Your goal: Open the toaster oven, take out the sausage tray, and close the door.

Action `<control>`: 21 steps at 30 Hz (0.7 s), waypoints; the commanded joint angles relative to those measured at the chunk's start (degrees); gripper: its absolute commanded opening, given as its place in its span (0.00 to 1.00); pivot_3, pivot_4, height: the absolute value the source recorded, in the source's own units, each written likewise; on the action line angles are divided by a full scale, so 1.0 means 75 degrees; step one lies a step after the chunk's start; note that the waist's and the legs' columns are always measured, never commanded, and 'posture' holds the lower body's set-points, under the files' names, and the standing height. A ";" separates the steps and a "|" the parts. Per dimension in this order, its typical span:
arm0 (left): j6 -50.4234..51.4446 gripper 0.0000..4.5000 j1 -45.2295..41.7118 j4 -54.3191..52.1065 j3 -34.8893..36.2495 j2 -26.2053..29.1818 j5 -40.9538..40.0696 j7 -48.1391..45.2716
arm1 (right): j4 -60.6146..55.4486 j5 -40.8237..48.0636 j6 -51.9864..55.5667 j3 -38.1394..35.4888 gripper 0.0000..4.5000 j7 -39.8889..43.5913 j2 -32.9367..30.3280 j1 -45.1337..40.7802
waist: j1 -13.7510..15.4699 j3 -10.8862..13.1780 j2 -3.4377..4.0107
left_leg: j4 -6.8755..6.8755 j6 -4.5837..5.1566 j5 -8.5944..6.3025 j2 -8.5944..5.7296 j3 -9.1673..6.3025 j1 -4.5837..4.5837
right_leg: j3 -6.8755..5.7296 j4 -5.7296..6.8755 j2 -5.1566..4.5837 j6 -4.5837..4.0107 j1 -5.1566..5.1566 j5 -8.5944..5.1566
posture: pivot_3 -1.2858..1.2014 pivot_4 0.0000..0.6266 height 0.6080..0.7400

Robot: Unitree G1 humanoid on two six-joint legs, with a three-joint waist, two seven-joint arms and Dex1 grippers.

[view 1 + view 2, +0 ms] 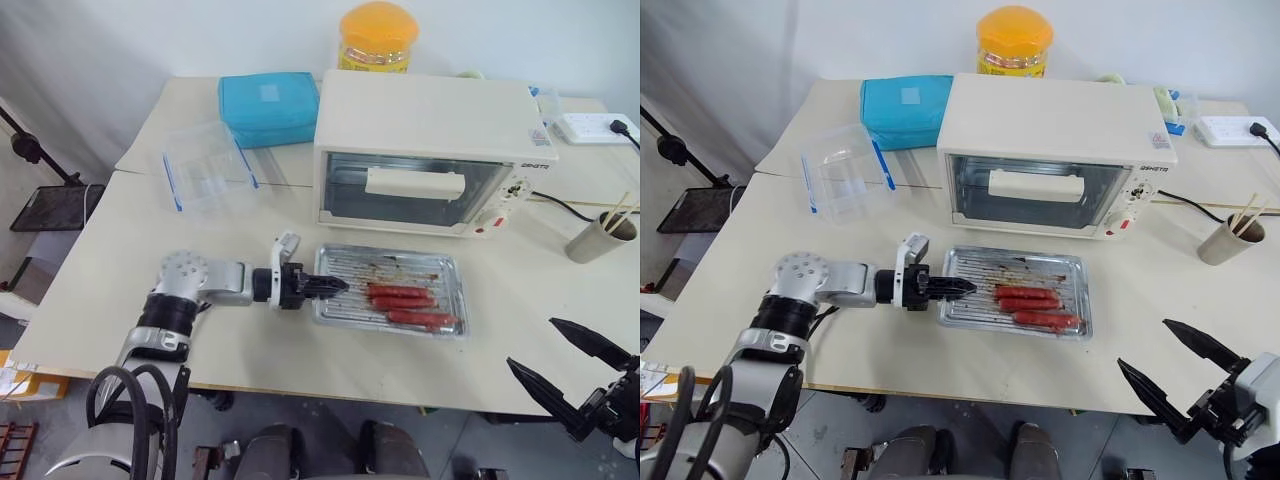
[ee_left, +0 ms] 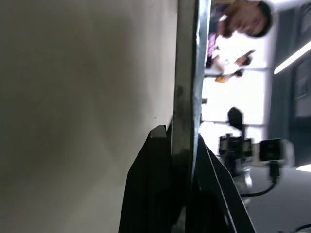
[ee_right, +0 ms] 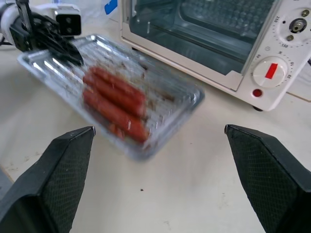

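Left gripper (image 1: 335,285) fingers pinched on the left rim of the sausage tray (image 1: 392,290), a shiny metal rectangle held low over the pale counter (image 1: 120,250) just before the toaster oven (image 1: 425,150). Door (image 1: 415,185) looks shut, though glare makes it hard to be sure. Right gripper (image 1: 565,365) fingers spread wide, empty, off the counter's near right edge. Teal pouch (image 1: 268,107) and clear container (image 1: 205,165) sit behind.

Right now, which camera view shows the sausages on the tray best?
The right wrist view: the sausages lie close, in the middle of the sausage tray. Both eye views show them whole but from farther away. The left wrist view gives the tray's rim edge-on.
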 commanded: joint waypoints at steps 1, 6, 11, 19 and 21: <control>-0.0238 0.00 -0.0483 0.0500 -0.0034 -0.0324 0.1088 -0.0914 | -0.0361 0.0193 -0.0057 -0.0234 0.99 -0.0084 -0.0021 0.0213 | 0.0007 0.0001 -0.0001 | -0.0004 -0.0002 0.0004 0.0001 0.0001 0.0001 | 0.0000 -0.0003 0.0002 0.0000 -0.0001 0.0000 | 0.52 0.24 1.00; -0.0178 0.00 -0.0574 0.0512 0.0073 -0.0487 0.2079 -0.1568 | -0.0426 0.0185 -0.0074 -0.0109 0.99 -0.0137 -0.0052 0.0255 | 0.0007 0.0001 -0.0001 | -0.0005 -0.0003 0.0005 0.0029 0.0002 0.0004 | 0.0007 -0.0002 -0.0002 0.0000 -0.0001 0.0000 | 0.52 0.24 1.00; 0.0036 0.26 -0.0298 -0.0198 0.0122 -0.0372 0.2618 -0.2022 | -0.0387 0.0144 -0.0073 0.0054 1.00 -0.0153 -0.0077 0.0160 | 0.0003 0.0001 -0.0001 | -0.0005 -0.0002 0.0006 0.0038 0.0002 0.0005 | 0.0007 0.0003 -0.0004 0.0000 -0.0003 0.0000 | 0.52 0.24 1.00; -0.1429 0.74 0.0828 -0.2358 0.0185 0.0806 0.3598 -0.3128 | 0.0052 -0.0038 -0.0103 0.0479 1.00 0.0030 -0.0285 -0.0322 | -0.0048 0.0000 0.0000 | -0.0007 0.0000 0.0008 0.0043 0.0004 0.0005 | 0.0009 0.0010 -0.0005 -0.0001 -0.0010 0.0000 | 0.52 0.24 1.00; -0.2446 0.88 0.1401 -0.3064 0.0093 0.1409 0.3941 -0.4085 | 0.0191 -0.0054 -0.0113 0.0546 1.00 0.0108 -0.0395 -0.0491 | -0.0089 -0.0002 0.0003 | -0.0013 -0.0002 0.0007 0.0046 0.0009 0.0012 | 0.0012 0.0010 -0.0005 -0.0002 -0.0010 -0.0001 | 0.52 0.24 1.00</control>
